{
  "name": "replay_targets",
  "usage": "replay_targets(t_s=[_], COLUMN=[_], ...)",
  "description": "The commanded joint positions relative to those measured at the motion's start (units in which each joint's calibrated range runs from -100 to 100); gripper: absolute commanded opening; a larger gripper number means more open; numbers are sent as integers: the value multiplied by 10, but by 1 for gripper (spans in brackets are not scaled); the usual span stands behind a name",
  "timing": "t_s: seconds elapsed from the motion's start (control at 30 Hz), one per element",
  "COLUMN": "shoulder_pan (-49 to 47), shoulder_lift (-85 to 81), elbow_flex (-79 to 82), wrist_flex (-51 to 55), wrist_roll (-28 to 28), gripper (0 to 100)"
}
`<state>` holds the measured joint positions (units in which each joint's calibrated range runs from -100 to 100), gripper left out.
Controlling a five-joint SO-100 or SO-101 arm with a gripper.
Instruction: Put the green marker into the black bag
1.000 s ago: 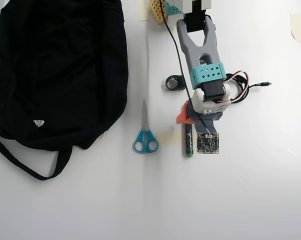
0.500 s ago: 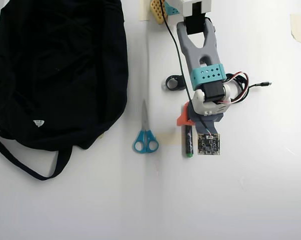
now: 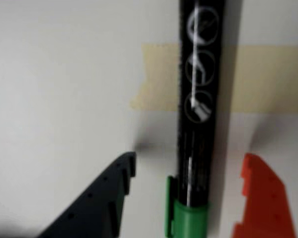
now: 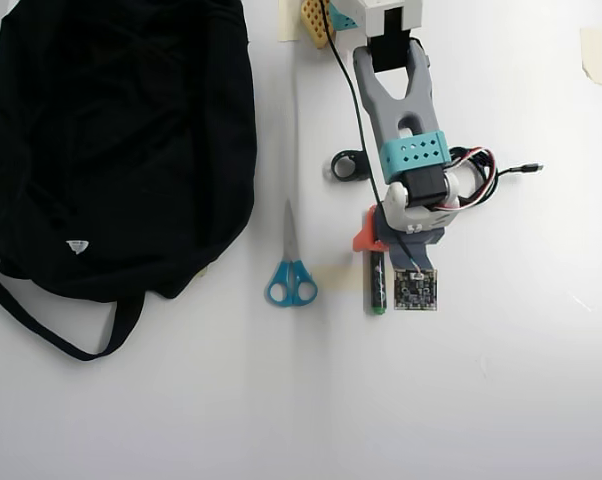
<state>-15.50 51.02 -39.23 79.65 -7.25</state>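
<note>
The green marker (image 3: 201,99) lies flat on the white table, with a black barrel, pale print and a green end toward the camera. In the wrist view my gripper (image 3: 188,161) is open and straddles it. The black finger stands to the marker's left and the orange finger to its right, both with a gap. In the overhead view the marker (image 4: 378,288) sticks out below my gripper (image 4: 379,246), right of the scissors. The black bag (image 4: 111,140) lies far left, with a small white tag and long straps.
Blue-handled scissors (image 4: 291,272) lie between the bag and the marker. A small black ring (image 4: 349,165) sits beside the arm. A strip of beige tape (image 3: 268,79) runs under the marker. Another piece of tape (image 4: 593,52) is at the top right.
</note>
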Motion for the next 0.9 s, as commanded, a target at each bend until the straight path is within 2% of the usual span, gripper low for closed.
replay_targets(t_s=[0.0, 0.4, 0.6, 0.87], shoulder_pan=[3, 8, 11, 11], shoulder_lift=[2, 3, 4, 4], elbow_flex=[-22, -28, -29, -29], wrist_flex=[-5, -5, -5, -5], wrist_roll=[1, 2, 2, 2], gripper=[27, 27, 23, 22])
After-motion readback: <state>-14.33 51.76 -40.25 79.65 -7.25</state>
